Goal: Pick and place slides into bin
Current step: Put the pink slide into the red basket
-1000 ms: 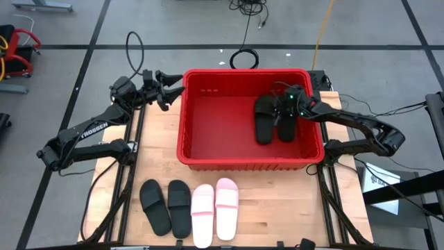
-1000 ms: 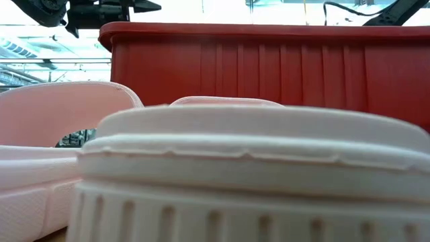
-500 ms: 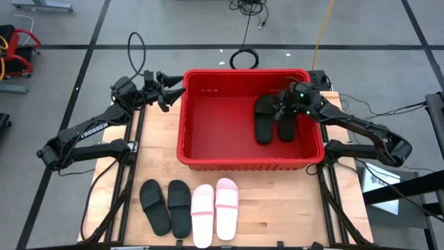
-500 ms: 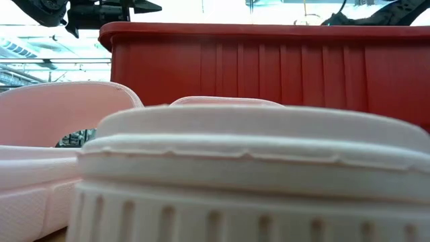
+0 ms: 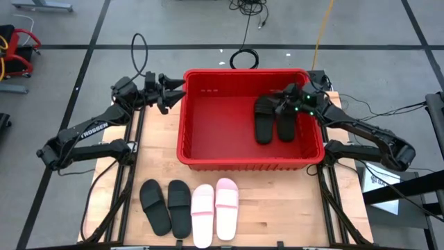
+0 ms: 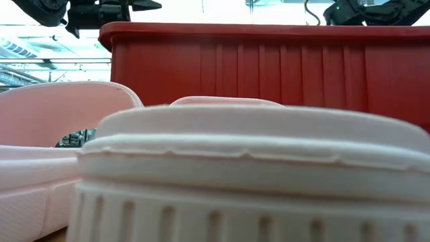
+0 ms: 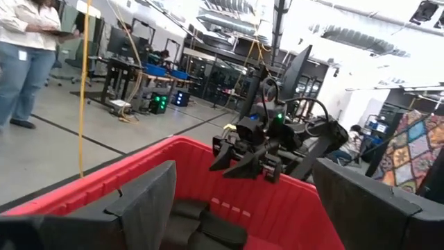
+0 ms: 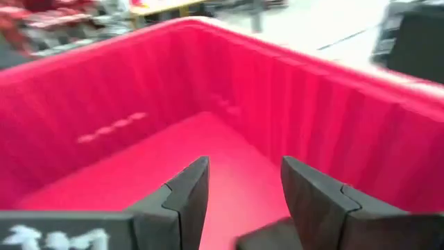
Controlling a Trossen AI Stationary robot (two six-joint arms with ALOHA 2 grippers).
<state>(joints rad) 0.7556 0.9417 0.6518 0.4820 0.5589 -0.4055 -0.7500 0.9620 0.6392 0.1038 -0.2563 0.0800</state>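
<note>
You see red bin [image 5: 208, 156] mid-tabletop, ribbed walls, thick rim. Two black slides [image 5: 273, 119] lie flat side by side in its right half. Near edge: two black slides [image 5: 166, 206], two pale pink slides [image 5: 214, 210] in row.

Two dark fingers [image 7: 149, 201] frame a red bin [image 7: 97, 187] holding black slides [image 7: 208, 226]. The right gripper [image 7: 239, 161] hovers above its far rim, fingers apart. A person [image 7: 24, 52] stands far behind.
</note>
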